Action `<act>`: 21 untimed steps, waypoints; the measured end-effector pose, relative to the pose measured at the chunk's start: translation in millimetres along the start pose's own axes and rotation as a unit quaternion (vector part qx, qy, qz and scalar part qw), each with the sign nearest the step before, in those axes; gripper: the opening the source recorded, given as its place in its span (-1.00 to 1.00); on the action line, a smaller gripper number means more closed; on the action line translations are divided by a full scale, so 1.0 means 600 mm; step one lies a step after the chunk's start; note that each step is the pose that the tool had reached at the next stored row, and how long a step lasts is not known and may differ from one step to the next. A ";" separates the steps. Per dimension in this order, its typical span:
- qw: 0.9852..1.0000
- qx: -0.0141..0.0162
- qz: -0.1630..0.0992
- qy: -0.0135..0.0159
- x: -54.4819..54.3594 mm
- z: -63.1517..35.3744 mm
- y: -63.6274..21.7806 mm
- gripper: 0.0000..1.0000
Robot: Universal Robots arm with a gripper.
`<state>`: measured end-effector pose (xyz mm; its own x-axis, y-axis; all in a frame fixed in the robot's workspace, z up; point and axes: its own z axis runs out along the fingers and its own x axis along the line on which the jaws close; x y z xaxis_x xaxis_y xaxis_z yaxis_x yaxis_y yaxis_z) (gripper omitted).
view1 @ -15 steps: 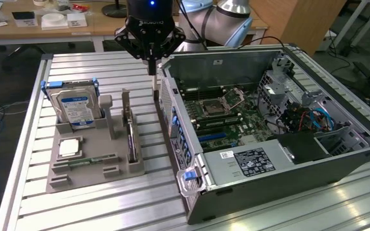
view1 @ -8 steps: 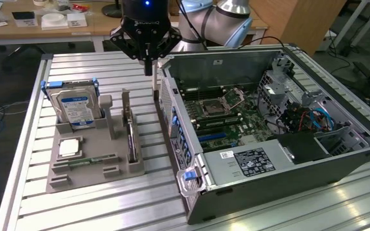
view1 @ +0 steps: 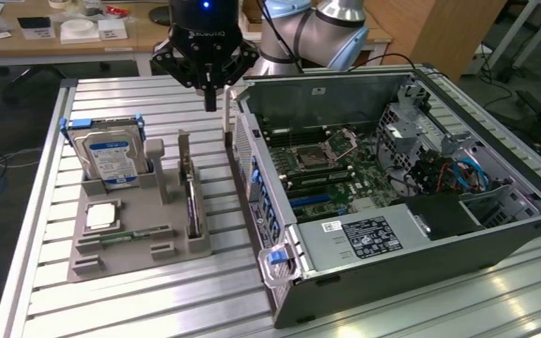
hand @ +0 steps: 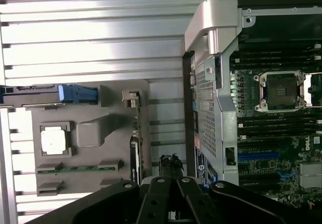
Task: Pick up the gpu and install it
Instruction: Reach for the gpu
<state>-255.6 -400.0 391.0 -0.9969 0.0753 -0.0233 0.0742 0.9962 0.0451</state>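
We see the claw (view1: 211,104) pinched shut with nothing between its fingers; it hangs above the table (view1: 148,303), over the strip between the tray (view1: 137,211) and the case (view1: 421,271), near the case's corner on the arm's side. The gpu (view1: 191,204) stands on its long edge in a slot along the tray's side nearest the case, its bracket (view1: 184,151) upright at the end toward the arm; the card sits below the claw and apart from it, untouched. On the tray we also find a drive (view1: 110,158) standing in its holder, a processor (view1: 101,215) lying flat and a memory stick (view1: 125,238) set low in its slot. The case lies open on the exterior view's right, its board (view1: 327,165) showing; in the wrist view the shut fingers point at the table just beside the gpu's edge.
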 end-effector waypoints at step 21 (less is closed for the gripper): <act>1.000 0.000 0.000 0.000 0.058 0.000 -0.006 -0.79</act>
<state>-290.8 -400.8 390.2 -0.9969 0.0753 -0.0233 0.0742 0.9962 0.0450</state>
